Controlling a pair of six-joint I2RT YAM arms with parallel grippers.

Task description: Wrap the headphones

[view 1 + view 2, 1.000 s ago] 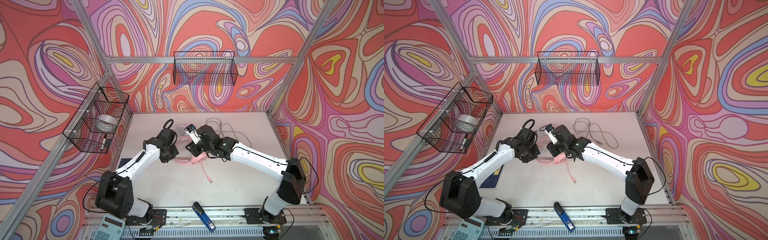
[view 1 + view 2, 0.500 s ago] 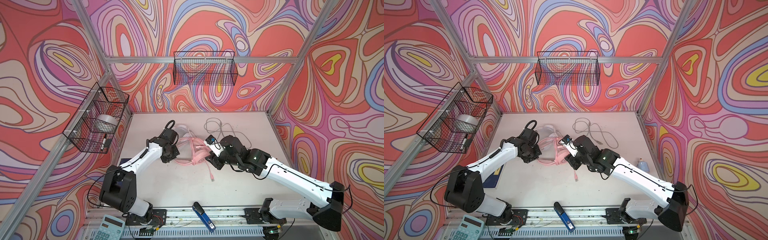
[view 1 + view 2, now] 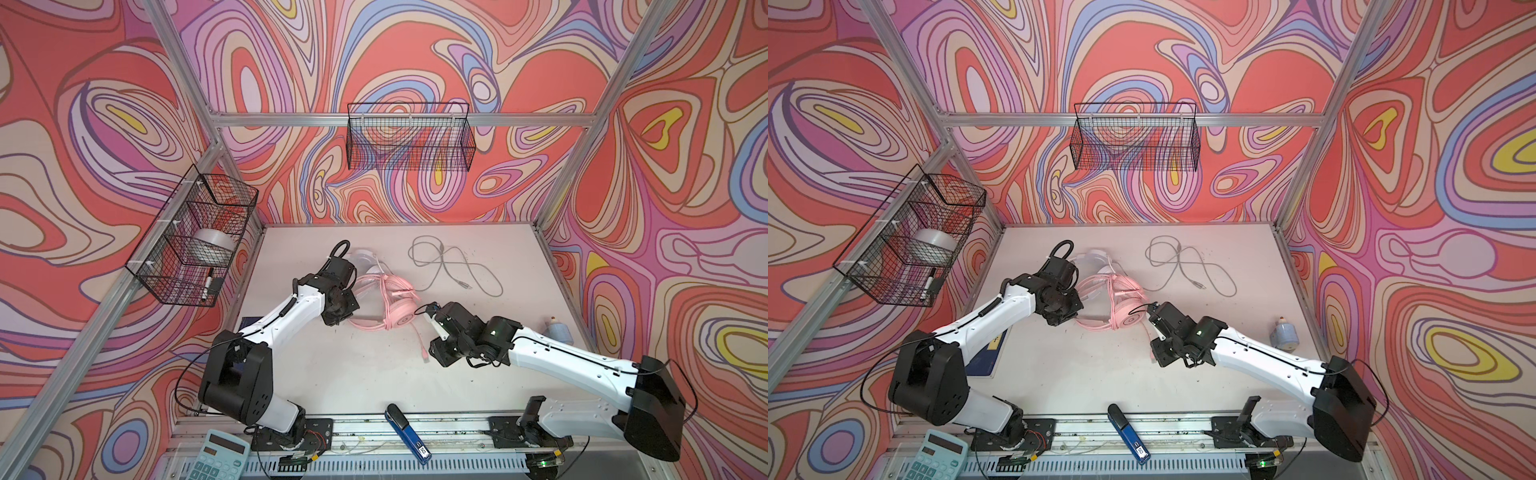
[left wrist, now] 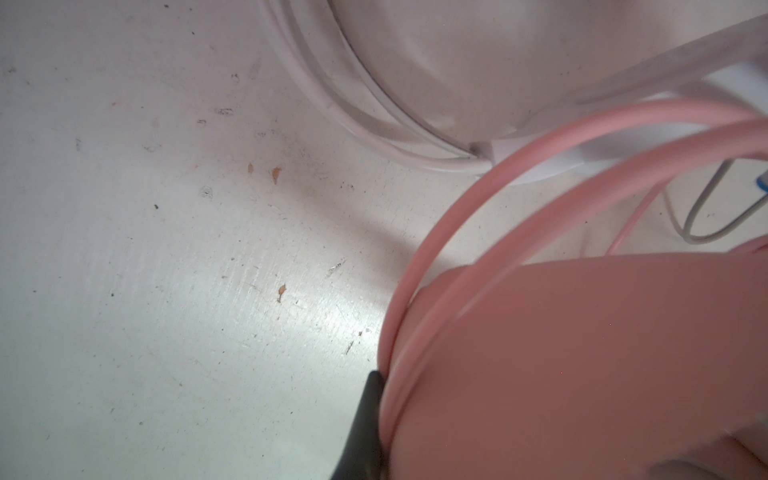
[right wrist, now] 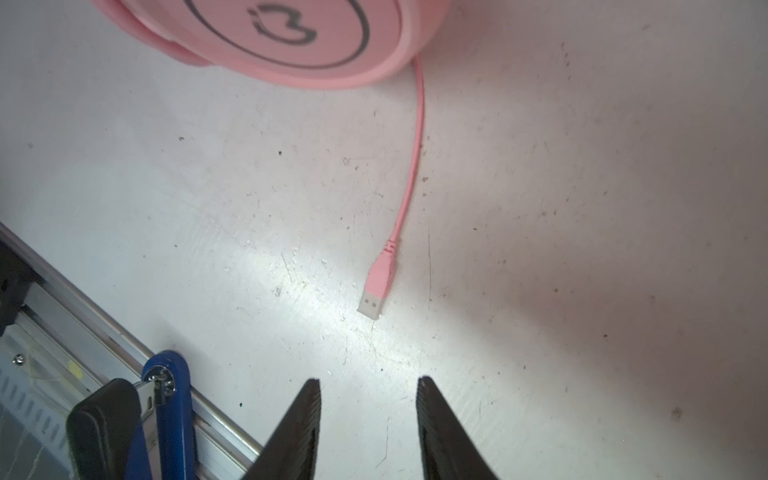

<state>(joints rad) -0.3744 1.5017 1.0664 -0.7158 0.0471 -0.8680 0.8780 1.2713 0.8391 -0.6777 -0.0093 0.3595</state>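
The scuffed white tabletop [image 3: 374, 374] sits inside swirl-patterned walls, with a metal rail along its front edge. Between the two claws lie the pink headphones, and there is open space behind the right claw [image 5: 369, 379]. That claw hangs with its fingers apart and nothing between them. Just ahead of it lies the pink cable [image 5: 411, 166], its USB plug [image 5: 376, 291] aimed back at the claw. Beyond the plug are the pink headphones [image 3: 399, 309], earcup face up, the headband arching across to the left claw [image 3: 345, 316], which is clamped on its thin rails. Past that claw are the white headphones [image 3: 363, 257], touching the pink pair.
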